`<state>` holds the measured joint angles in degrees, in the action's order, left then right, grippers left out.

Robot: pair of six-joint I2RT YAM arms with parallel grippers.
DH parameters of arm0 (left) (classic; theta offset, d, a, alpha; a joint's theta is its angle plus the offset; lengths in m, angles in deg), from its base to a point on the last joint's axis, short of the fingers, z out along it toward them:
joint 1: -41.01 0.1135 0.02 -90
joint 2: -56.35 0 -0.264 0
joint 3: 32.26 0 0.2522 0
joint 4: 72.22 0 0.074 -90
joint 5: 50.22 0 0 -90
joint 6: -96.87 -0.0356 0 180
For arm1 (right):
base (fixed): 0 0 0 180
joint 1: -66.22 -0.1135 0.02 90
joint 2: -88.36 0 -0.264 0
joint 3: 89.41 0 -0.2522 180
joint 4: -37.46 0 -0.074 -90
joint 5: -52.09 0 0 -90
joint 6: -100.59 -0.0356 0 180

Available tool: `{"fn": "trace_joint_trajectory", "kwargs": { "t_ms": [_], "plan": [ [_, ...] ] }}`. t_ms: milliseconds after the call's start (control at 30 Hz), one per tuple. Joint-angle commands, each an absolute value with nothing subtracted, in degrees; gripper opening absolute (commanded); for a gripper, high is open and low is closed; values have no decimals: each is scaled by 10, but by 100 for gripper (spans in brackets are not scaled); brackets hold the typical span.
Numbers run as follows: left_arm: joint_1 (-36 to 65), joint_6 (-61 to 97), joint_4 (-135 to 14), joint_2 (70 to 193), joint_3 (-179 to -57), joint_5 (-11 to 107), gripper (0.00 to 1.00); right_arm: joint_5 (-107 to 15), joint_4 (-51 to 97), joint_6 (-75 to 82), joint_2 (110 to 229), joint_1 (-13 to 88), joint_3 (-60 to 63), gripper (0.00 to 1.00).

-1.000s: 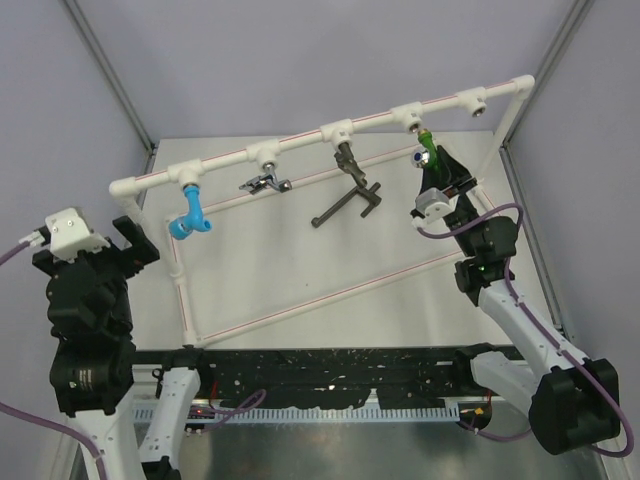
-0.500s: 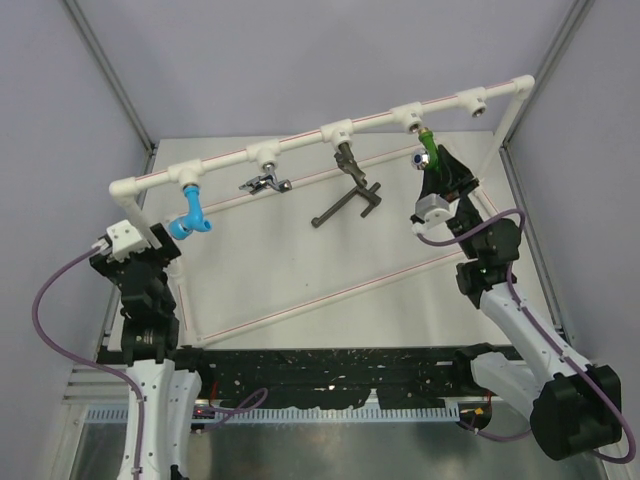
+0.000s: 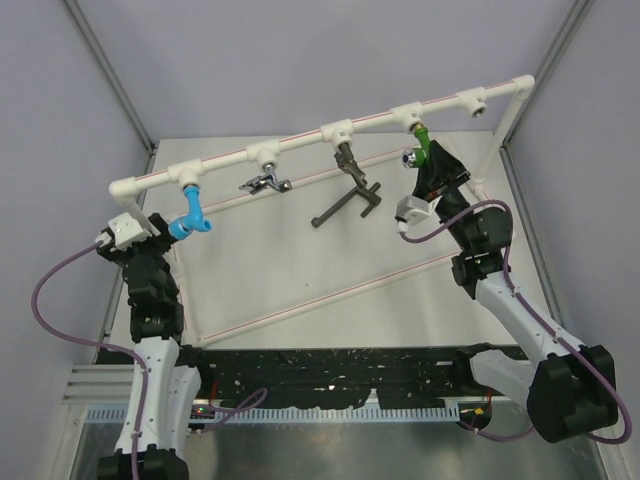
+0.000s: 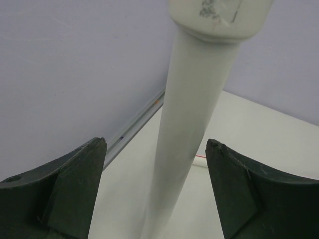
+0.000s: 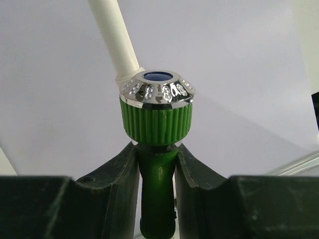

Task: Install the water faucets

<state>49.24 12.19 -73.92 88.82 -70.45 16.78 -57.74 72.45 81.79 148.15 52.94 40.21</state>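
My right gripper (image 3: 428, 170) is shut on the green faucet (image 3: 424, 148), right under a tee socket of the white pipe frame (image 3: 300, 143); in the right wrist view my fingers (image 5: 119, 179) clamp its green stem (image 5: 158, 199) below the shiny knob (image 5: 157, 112). My left gripper (image 3: 150, 228) is open, its fingers (image 4: 75, 184) either side of the frame's left upright (image 4: 187, 134), not touching it. The blue faucet (image 3: 190, 215), the silver faucet (image 3: 264, 182) and the bronze faucet (image 3: 348, 160) hang from the frame's sockets. The dark T-handled faucet (image 3: 345, 205) is the bronze one.
The frame's top bar runs from left to upper right, with one bare socket (image 3: 474, 102) at the right end. Lower frame pipes (image 3: 320, 297) lie diagonally across the table. A black rail (image 3: 330, 365) runs along the near edge. Grey walls enclose the cell.
My left arm swung from the left edge up to the frame's left upright and now straddles it. My right gripper turned slightly in place with the green faucet at its socket.
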Motion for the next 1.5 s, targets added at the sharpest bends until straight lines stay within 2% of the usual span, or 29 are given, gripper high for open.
{"fn": "trace_joint_trajectory", "kwargs": {
  "t_ms": [0,167,267,400,700,1033,1467],
  "plan": [
    [485,126,-831,904,-684,158,82,-607,731,889,1491,534,356,5],
    [482,127,-837,918,-683,163,74,-607,676,911,1495,534,344,5],
    [481,121,-845,923,-678,181,57,-606,640,918,1496,534,338,5],
    [481,124,-846,926,-676,188,42,-607,615,924,1496,534,333,5],
    [476,112,-845,919,-676,190,0,-602,581,933,1501,532,316,5],
    [457,86,-846,914,-676,191,0,-587,401,971,1492,530,233,5],
    [452,94,-845,902,-675,174,0,-594,447,929,1518,534,245,5]
  ]
}}
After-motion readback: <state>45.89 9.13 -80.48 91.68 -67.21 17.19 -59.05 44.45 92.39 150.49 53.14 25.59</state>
